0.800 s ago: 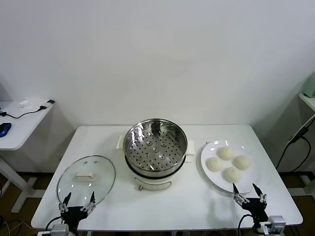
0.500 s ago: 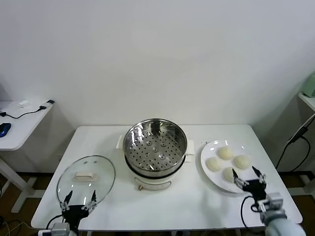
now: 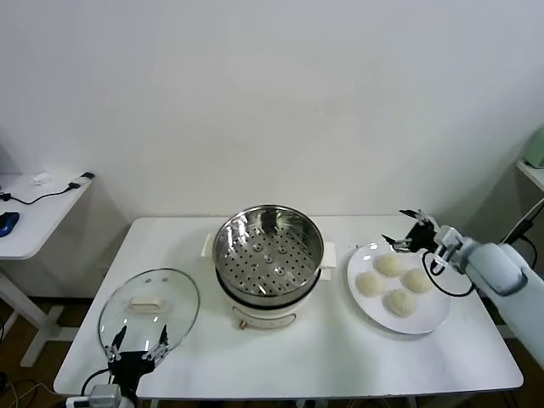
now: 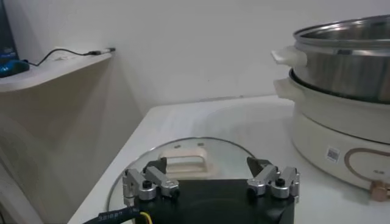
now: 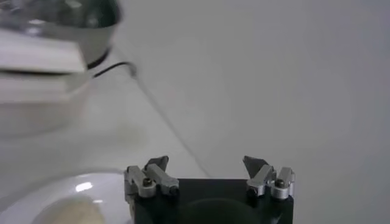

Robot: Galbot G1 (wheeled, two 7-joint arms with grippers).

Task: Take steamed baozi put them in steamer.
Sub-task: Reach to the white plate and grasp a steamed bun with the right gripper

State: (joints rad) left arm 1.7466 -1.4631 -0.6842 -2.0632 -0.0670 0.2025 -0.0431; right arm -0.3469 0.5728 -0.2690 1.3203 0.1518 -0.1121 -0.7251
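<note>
i am at the very first step: reaching for a bun. none of the four steamed baozi is in the steamer yet. they all sit close together on the white plate by the right edge of the desk, and the steamer stands in the middle of the desk, open and empty (its holes show in the bottom).

my right pincer hangs above the far side of the plate, near the desk's back right corner, with its fingers spread wide and nothing between them. i think the next move is to bring it down over the nearest bun, the far one, and close softly so the bun does not squash.

the buns are round domes, so they have no long side and point nowhere; any grip angle should do. the steamer's mouth faces straight up.

my left pincer waits at the front left edge, spread open, just by the glass lid.
</note>
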